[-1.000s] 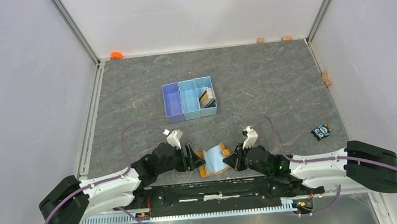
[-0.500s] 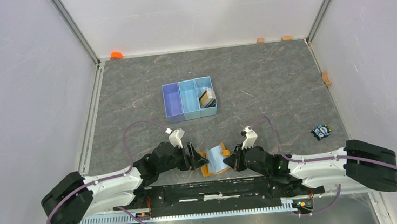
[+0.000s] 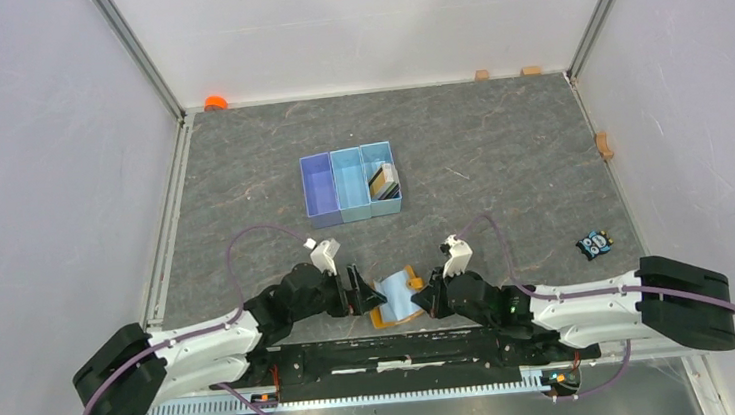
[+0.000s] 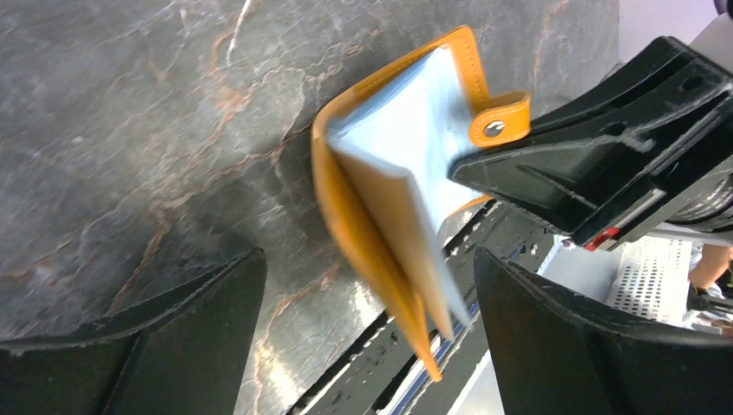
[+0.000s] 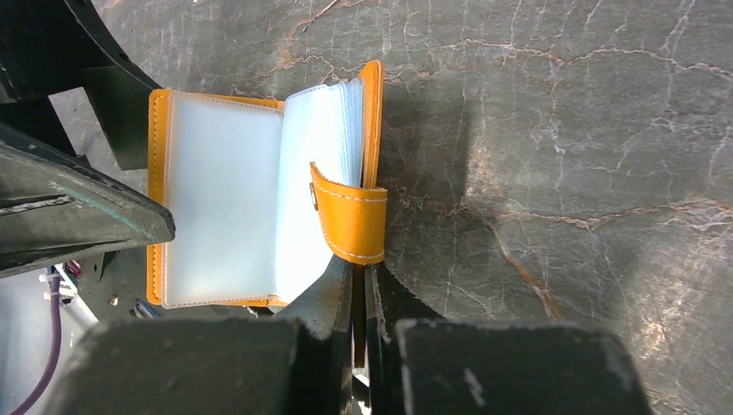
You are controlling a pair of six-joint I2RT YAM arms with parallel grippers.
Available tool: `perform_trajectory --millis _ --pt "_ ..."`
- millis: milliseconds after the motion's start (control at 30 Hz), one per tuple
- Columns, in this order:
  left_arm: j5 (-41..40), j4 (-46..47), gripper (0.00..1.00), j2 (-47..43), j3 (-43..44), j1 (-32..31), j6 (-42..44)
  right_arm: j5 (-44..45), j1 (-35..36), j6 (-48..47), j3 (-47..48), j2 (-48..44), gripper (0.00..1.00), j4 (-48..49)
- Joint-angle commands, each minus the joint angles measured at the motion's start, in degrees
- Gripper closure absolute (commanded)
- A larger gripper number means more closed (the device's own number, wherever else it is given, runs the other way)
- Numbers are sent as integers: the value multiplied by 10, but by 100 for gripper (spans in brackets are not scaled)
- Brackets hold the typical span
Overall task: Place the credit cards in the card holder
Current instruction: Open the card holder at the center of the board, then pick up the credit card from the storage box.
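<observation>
Evidently held open for loading, the card holder [image 3: 398, 297] lies at the near edge of the table [image 3: 500, 156], one cover pinched by the right gripper [image 3: 425, 298], the left gripper [image 3: 361, 290] spread beside it, the credit cards [image 3: 382, 179] well apart in a blue tray [image 3: 320, 187].

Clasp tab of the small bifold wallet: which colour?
Orange clasp tab, pale stitching; right wrist view best.
</observation>
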Motion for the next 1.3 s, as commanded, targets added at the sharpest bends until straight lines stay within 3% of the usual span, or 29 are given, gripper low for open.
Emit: perform_trajectory --millis 0,100,267,367,433,500,567,733,967,1267 --pt "5 15 4 47 28 0 -1 22 12 -10 27 13 100 -29" --pt "6 28 16 59 23 0 -5 28 13 -3 25 9 100 -38" --pt "2 45 55 30 -7 0 -17 53 13 19 11 -29 99 -83" --pt "1 45 79 5 -18 1 -16 69 13 24 5 -59 80 -112" --pt "-2 40 89 -7 -21 1 -11 81 12 18 9 -78 67 -137" --pt "-4 32 97 -13 -18 1 -4 88 5 1 22 -94 46 -164" --pt "-5 32 98 -7 -16 1 1 85 -16 -38 47 -104 30 -187" --pt "16 52 98 28 -2 9 10 32 -101 -153 130 -96 7 -235" --pt "55 69 98 63 9 23 25 -63 -216 -291 304 35 2 -255" --pt "85 61 98 64 15 35 40 -110 -294 -369 517 248 2 -276"
